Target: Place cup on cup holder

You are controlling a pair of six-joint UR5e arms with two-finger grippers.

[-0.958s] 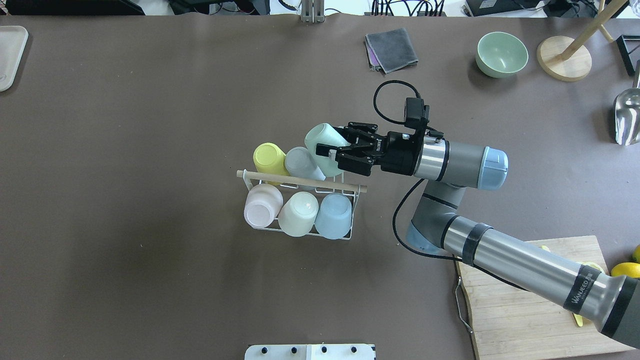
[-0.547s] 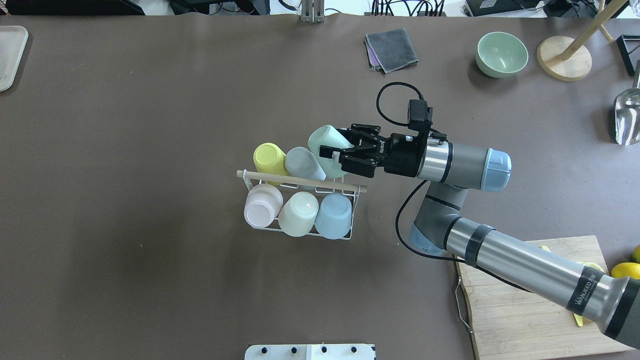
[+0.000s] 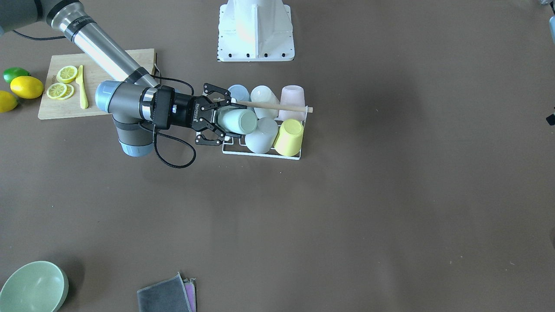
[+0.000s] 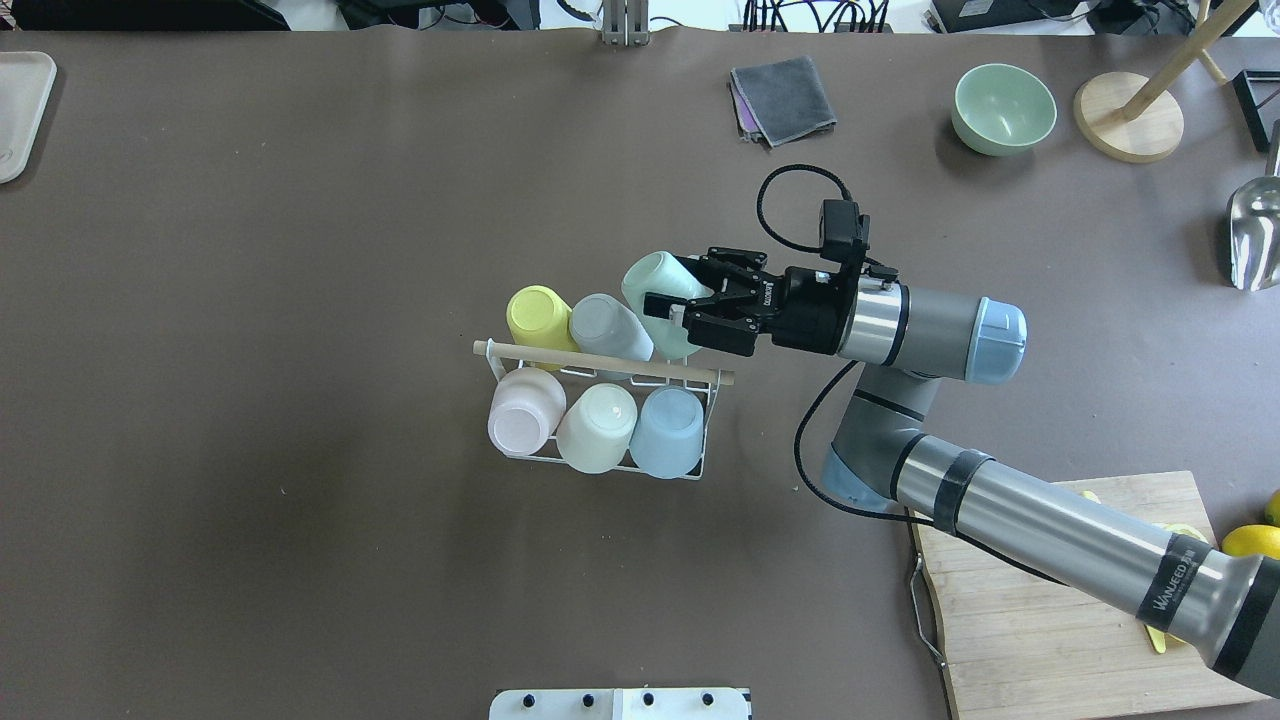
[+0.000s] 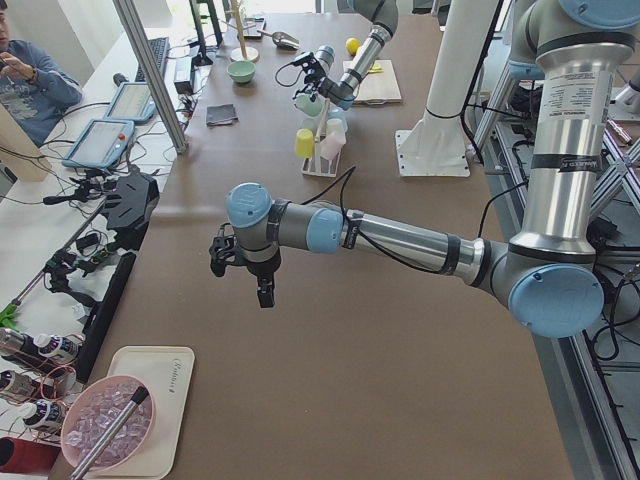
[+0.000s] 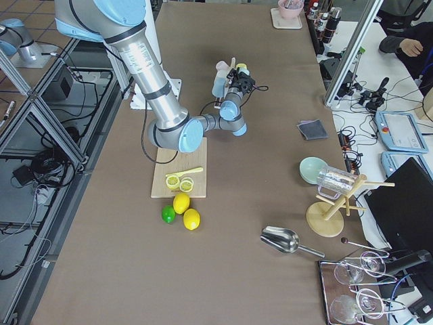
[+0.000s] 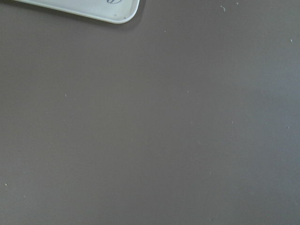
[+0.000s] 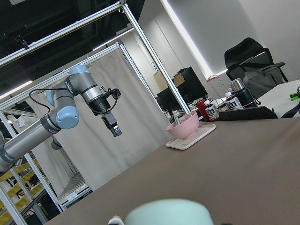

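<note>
Right gripper (image 4: 672, 308) is opening around the mint cup (image 4: 645, 280) to let it go, at the far-right corner of the cup holder (image 4: 600, 362). I judge it light, rigid, slick; a mid-wall hold suits.

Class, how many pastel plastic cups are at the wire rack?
6: pink cup, cream cup, blue cup in the robot-side row; yellow cup, grey cup behind; mint-green cup in the right tool. None seems hidden.
</note>
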